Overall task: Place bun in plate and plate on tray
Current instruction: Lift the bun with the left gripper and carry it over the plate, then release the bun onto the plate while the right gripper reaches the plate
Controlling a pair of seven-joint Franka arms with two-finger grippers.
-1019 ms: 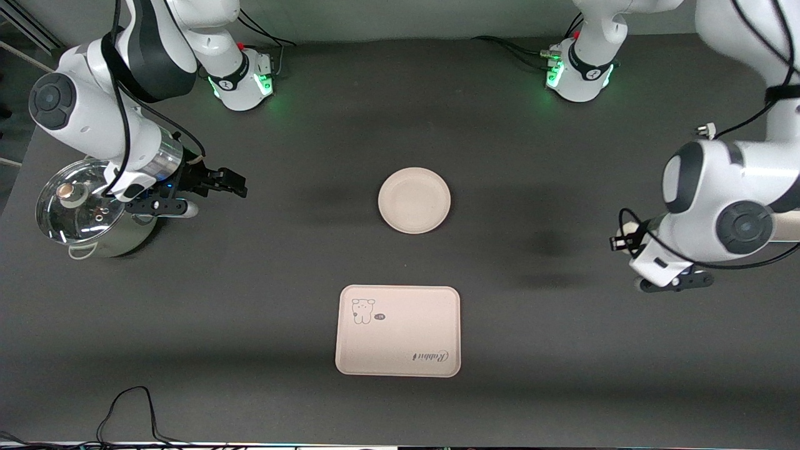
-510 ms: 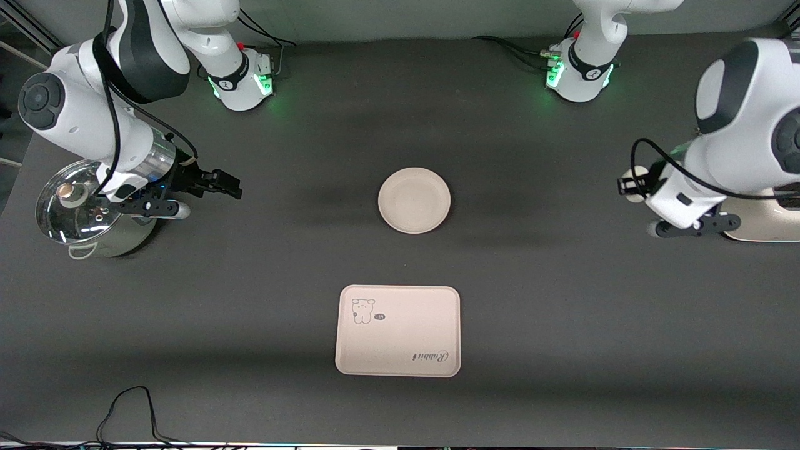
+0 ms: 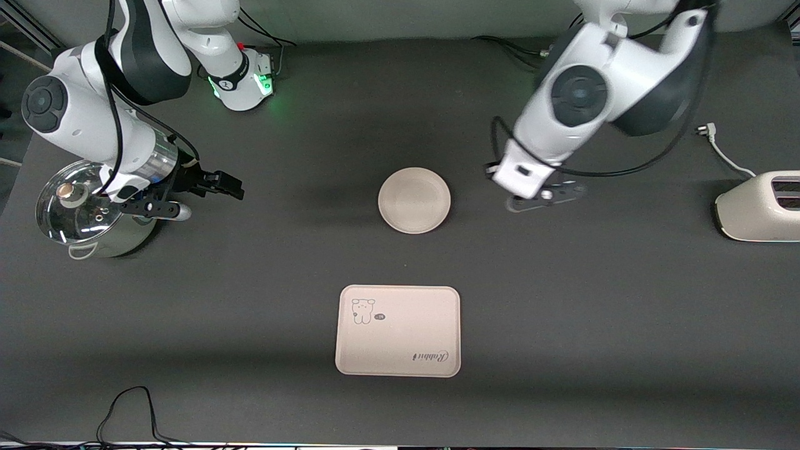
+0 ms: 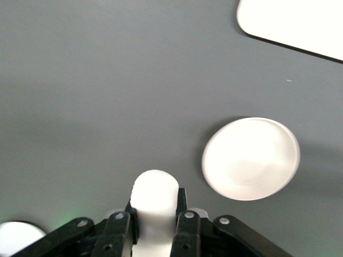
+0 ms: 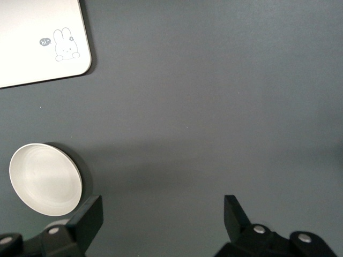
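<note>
My left gripper (image 4: 155, 199) is shut on the bun (image 4: 154, 186), a small white lump that sticks out past the black fingertips. It hangs over bare table beside the plate (image 3: 414, 200), toward the left arm's end; in the front view the left wrist (image 3: 524, 174) hides the bun. The round cream plate (image 4: 251, 158) is bare. The rectangular tray (image 3: 399, 330) with the rabbit drawing lies nearer to the front camera than the plate. My right gripper (image 3: 232, 185) waits open, holding nothing, beside the pot.
A steel pot with a glass lid (image 3: 87, 209) stands at the right arm's end of the table. A cream toaster (image 3: 759, 206) and its plug cord (image 3: 719, 144) lie at the left arm's end. A black cable (image 3: 125, 406) loops at the front edge.
The left arm has swung with the bun from the toaster's end of the table toward the plate, uncovering the toaster. The right arm has barely moved.
</note>
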